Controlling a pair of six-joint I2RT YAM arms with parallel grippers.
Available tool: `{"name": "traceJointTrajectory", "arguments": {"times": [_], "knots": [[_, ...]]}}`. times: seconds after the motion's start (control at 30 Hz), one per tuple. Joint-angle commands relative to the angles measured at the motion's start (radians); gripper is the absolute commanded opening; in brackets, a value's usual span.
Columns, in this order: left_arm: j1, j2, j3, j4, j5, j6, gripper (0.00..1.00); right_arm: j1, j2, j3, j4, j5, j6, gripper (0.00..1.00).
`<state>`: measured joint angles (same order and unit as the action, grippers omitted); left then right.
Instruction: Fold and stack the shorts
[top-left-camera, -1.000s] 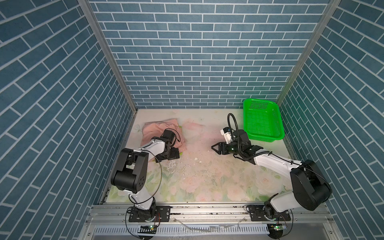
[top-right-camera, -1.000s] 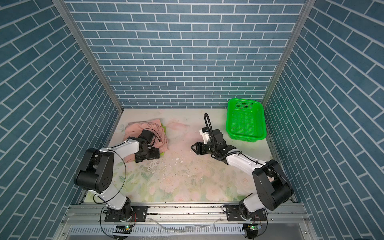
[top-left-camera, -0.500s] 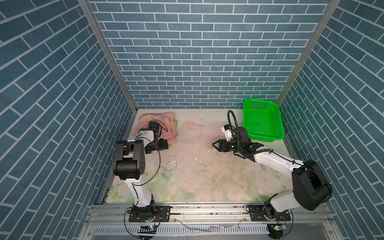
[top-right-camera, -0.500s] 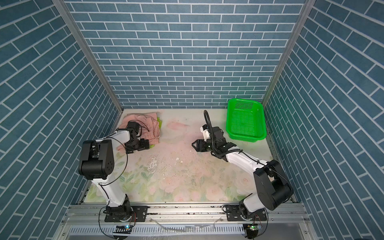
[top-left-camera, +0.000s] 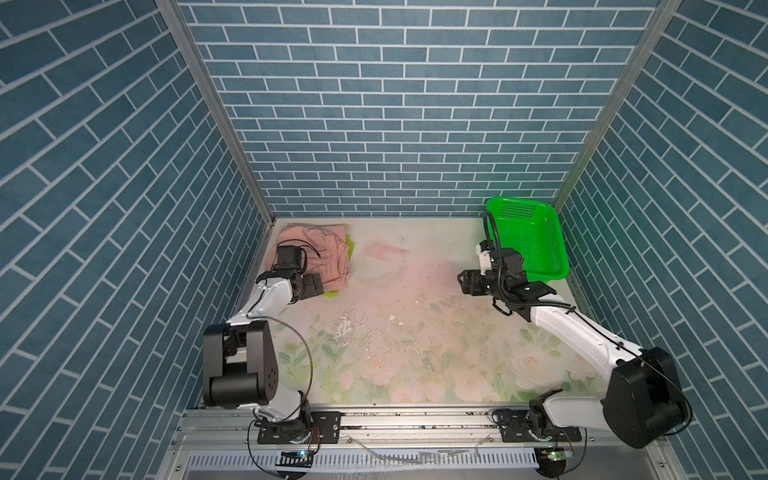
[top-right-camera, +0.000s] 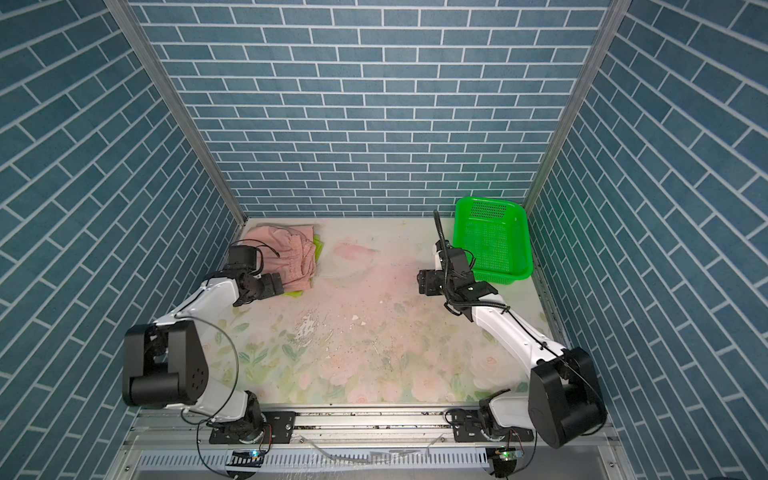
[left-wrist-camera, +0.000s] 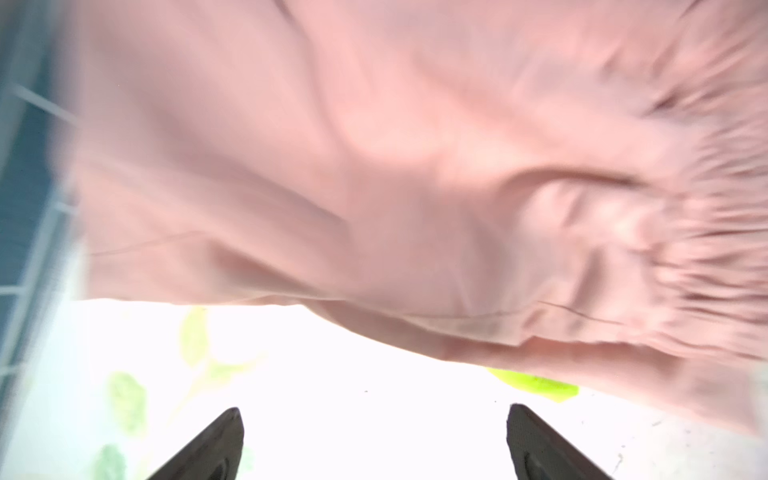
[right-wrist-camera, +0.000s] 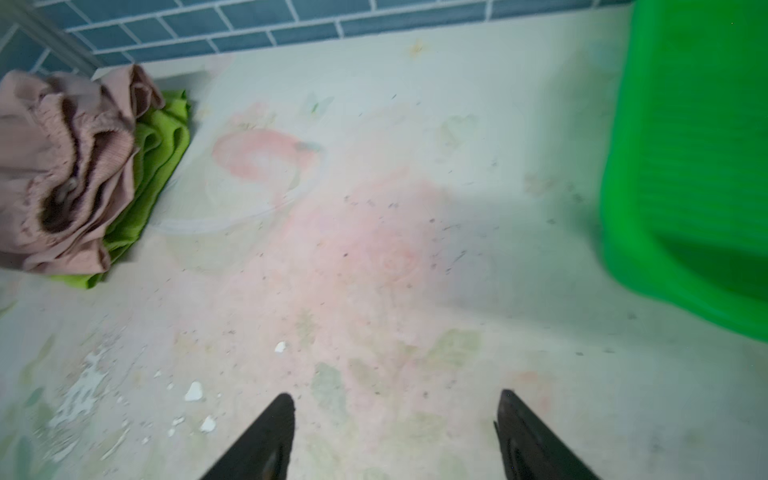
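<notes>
Looking at the far-left corner of the tabletop (top-left-camera: 415, 332), the 2 pairs sit in 1 pile: the pink shorts (top-left-camera: 320, 253) on top, the lime-green shorts (right-wrist-camera: 160, 145) underneath, just slivers of green peeking out at the edges. The left pincer (left-wrist-camera: 374, 419) hangs just beside the pile's near edge, jaws spread wide, nothing between them. The right pincer (right-wrist-camera: 395, 399) is out over bare tabletop near the basket (top-left-camera: 517, 212), jaws likewise apart and empty.

Both garments are light, limp cloth. They'll slump, slide over each other and lose a fold if tugged from 1 corner. The gathered waistband on the pink pair is the thickest, firmest part, so that, or a doubled hem edge, looks the best place to pinch; go shallow and you catch only 1 layer.

From the right wrist view the pink pair looks bunched rather than flat, but the left wrist view is blurred, so how neat the fold is I can't say. The basket shows nothing inside in both top views.
</notes>
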<state>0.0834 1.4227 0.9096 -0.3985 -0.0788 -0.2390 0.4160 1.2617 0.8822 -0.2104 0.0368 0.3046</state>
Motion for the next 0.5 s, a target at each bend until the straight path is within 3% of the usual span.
{"name": "traceJointTrajectory", "arguments": {"times": [0.0, 0.2, 0.4, 0.47], "knots": [[-0.001, -0.15, -0.134, 0.15, -0.103, -0.023, 1.0, -0.091, -0.092, -0.078, -0.046, 0.216, -0.055, 0.81], [-0.011, -0.428, -0.506, 0.596, -0.212, 0.053, 1.0, -0.272, -0.223, -0.269, 0.091, 0.386, -0.074, 0.89], [-0.013, -0.414, -0.625, 0.851, -0.152, 0.115, 1.0, -0.376, -0.254, -0.477, 0.383, 0.423, -0.1, 0.89], [-0.013, -0.351, -0.632, 0.956, -0.122, 0.149, 1.0, -0.391, -0.223, -0.557, 0.592, 0.36, -0.137, 0.89]]}}
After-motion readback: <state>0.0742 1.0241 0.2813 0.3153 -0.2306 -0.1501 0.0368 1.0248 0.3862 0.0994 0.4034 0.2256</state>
